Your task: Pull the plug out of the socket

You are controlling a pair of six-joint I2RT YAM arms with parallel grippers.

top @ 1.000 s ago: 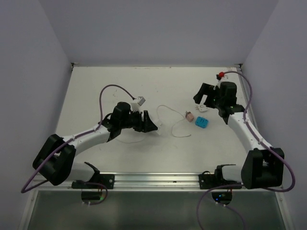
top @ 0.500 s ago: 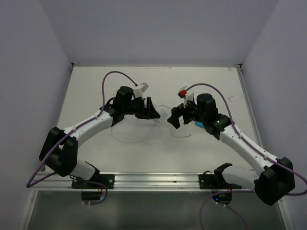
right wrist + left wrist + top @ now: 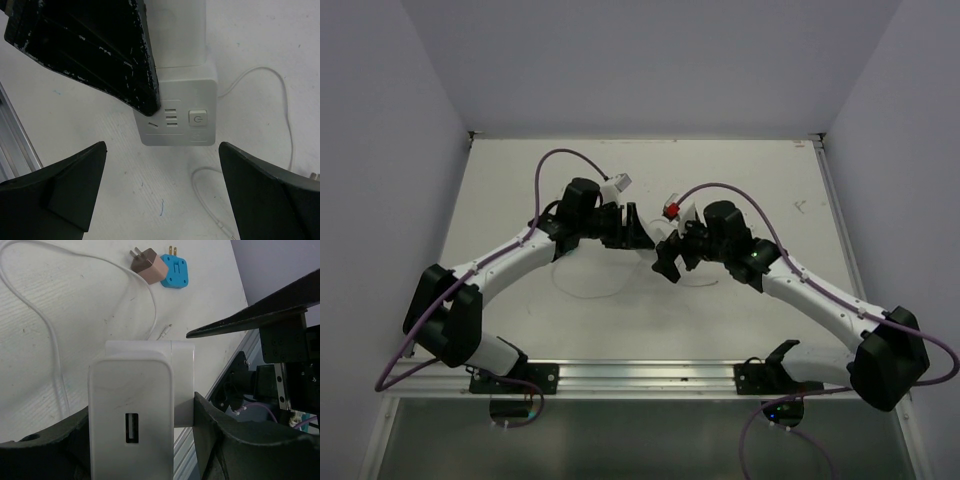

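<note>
left gripper [image 3: 135,450] grips the white socket [image 3: 131,405], mid-frame, the plug seated in it. right gripper [image 3: 162,147] straddles the socket, jaws wide and empty; next it should likely clamp the plug, then pull apart.

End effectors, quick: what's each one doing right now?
Left end effector: closed on the socket.
Right end effector: open, holding nothing.

Socket [image 3: 180,107] in the middle, plug [image 3: 131,425] seated right against it, left tool [image 3: 142,407] astride the plug. Right tool [image 3: 162,147] straddles the socket, a finger off each side, not touching. Beyond the socket, an adapter [image 3: 150,269] lies just beside a second adapter [image 3: 175,272] on the counter [image 3: 100,315], cable [image 3: 54,345] looping alongside.
</note>
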